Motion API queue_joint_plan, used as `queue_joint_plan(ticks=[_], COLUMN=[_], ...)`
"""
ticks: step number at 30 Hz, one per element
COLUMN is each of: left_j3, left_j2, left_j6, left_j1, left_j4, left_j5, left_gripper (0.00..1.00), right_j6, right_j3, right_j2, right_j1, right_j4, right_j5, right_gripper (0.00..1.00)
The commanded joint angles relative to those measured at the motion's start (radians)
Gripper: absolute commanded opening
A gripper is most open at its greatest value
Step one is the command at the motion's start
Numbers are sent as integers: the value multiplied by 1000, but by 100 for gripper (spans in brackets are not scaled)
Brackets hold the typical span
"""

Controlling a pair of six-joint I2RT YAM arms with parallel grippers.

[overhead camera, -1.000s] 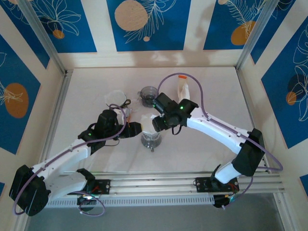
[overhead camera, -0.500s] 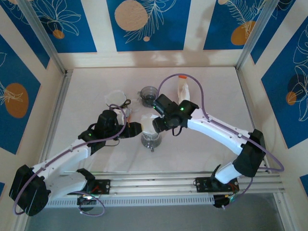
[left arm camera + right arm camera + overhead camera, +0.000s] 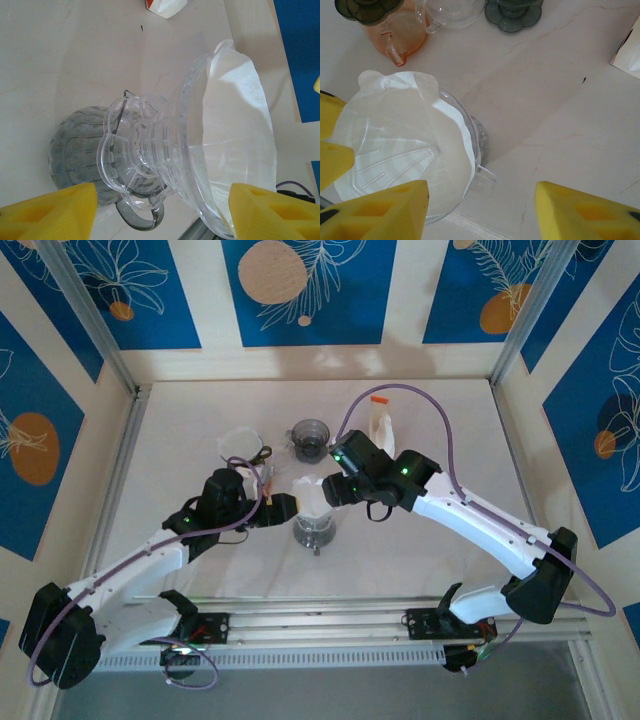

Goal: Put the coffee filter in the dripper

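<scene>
Left fingers point(image 3: 50, 210) apart, flanking dripper point(image 3: 145, 150); right fingers point(image 3: 585, 210) apart, empty; filter point(image 3: 240, 100) partly behind finger

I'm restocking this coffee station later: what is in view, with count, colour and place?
coffee filters: two, white, one inside the clear dripper, one in the dark olive dripper back left
clear dripper: one, transparent, on the grey server, table centre
grey server: one, smoky grey, under that dripper
grey dripper: one, dark grey, behind centre
clear vessel: one, transparent, back left
orange server: one, orange, dark top, beside the clear vessel
white pack: one, white, orange cap, back right
left gripper: yellow fingers, open, flanking the clear dripper
right gripper: yellow fingers, open, near it
</scene>
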State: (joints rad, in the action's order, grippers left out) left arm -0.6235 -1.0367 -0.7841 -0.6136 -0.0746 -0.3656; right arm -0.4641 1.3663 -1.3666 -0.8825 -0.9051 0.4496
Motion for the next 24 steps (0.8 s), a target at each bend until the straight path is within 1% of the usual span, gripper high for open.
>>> queue_joint_plan(ticks=[1,13,16,18,22,24], left_j3=[-27,-69,-96,-103,-92,-75], left_j2=[24,72,113,164,295,356], left_j6=[6,4,24,48,107,130], left_j1=[-6,-6,-3,-2,-1,1], left_j4=[-17,-41,-77,-107,-192,-219], left_j5=[10,20,49,106,282,346], left_gripper=[72,78,78,80,86,88], right_j6=[-24,-36,-38,-40,-57,-65], right_j3=[-11,-24,-58,-103,-230,-304], right_j2=[21,60,89,119,199,242], right_j1=[6,5,4,4,-2,-2], right_j4=[7,2,9,27,81,109], right_j5=[26,37,28,12,-24,-32], right_gripper=[59,59,58,59,59,59])
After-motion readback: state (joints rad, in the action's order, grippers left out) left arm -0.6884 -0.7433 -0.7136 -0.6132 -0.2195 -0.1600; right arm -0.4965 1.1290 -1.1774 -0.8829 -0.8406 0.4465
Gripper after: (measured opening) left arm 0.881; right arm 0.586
